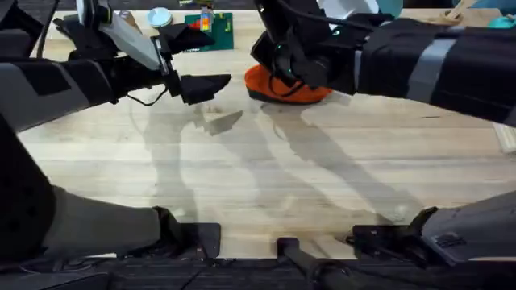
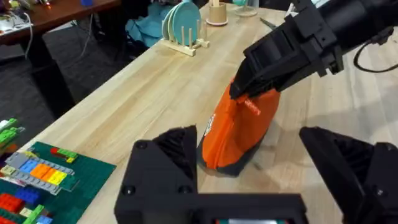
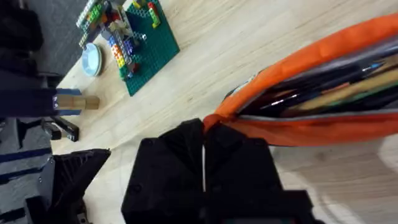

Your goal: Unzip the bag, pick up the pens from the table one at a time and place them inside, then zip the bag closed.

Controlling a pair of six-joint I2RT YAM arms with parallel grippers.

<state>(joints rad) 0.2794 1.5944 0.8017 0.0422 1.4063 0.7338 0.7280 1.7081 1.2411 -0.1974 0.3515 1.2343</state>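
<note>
- Orange pencil pouch (image 1: pixel 284 85) sits on the wooden table (image 1: pixel 322 185), far side, a bit right of centre; dark base strip along its lower edge in the overhead view.
- R gripper (image 3: pixel 204 146) is at the pouch's end, fingers pressed together w/ just a thin slit between them, pinching the orange fabric at the tip of the opening.
- Left wrist view: the R gripper (image 2: pixel 239 90) grips the pouch (image 2: pixel 236 130) at its top edge; pouch stands up on its dark base, slightly tilted.
- Pouch (image 3: pixel 323 93) is unzipped in the right wrist view; opening gapes, pens (image 3: pixel 348 87) lie lengthwise inside, several of them, dark, tan and greenish. Can't tell exact count.
- L gripper (image 2: pixel 267 162) has fingers spread wide, nothing between them; it is near the pouch, not touching, pouch seen through the gap.
- Overhead: L gripper (image 1: pixel 203 84) hangs above the table just left of the pouch, its shadow on the wood below.
- Green Lego baseplate (image 1: pixel 208 31) w/ coloured bricks at the far edge of the table, behind the L arm; also in the left wrist view (image 2: pixel 43 177) and right wrist view (image 3: pixel 140 53).
- Small round white dish (image 3: pixel 91 59) beside the baseplate.
- Wooden plate rack (image 2: pixel 185 31) w/ teal plates further along the table.
</note>
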